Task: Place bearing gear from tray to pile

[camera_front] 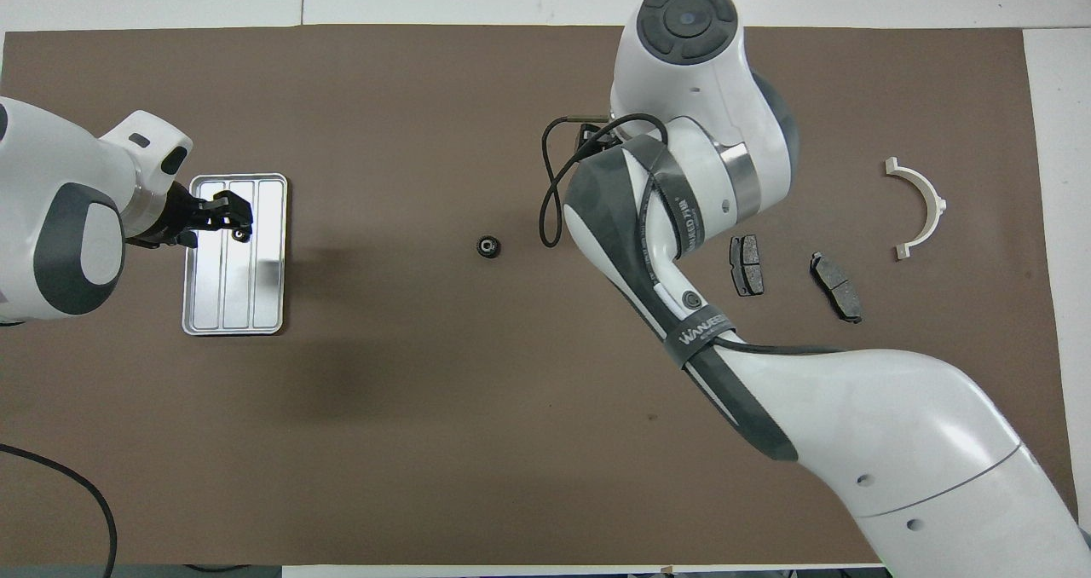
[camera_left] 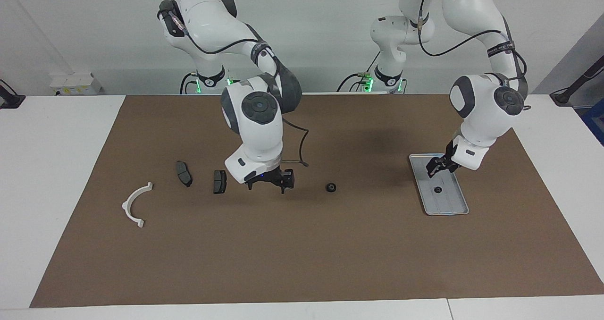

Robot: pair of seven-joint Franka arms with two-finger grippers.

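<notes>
The silver-grey ridged tray (camera_left: 448, 206) lies toward the left arm's end of the table, also in the overhead view (camera_front: 256, 305). One small black bearing gear (camera_left: 438, 189) sits in it (camera_front: 241, 235). My left gripper (camera_left: 438, 169) hovers open just above that gear (camera_front: 232, 217). A second bearing gear (camera_left: 331, 187) lies on the mat mid-table (camera_front: 487, 246). My right gripper (camera_left: 271, 182) is open and empty, low over the mat between this gear and the pile. The pile is two dark brake pads (camera_left: 219, 181) (camera_left: 184, 173) and a white bracket (camera_left: 125, 206).
A brown mat (camera_left: 302, 254) covers the table. In the overhead view the brake pads (camera_front: 747, 265) (camera_front: 836, 286) and the bracket (camera_front: 936, 203) lie toward the right arm's end. The right arm's forearm (camera_front: 682, 220) hides its gripper there.
</notes>
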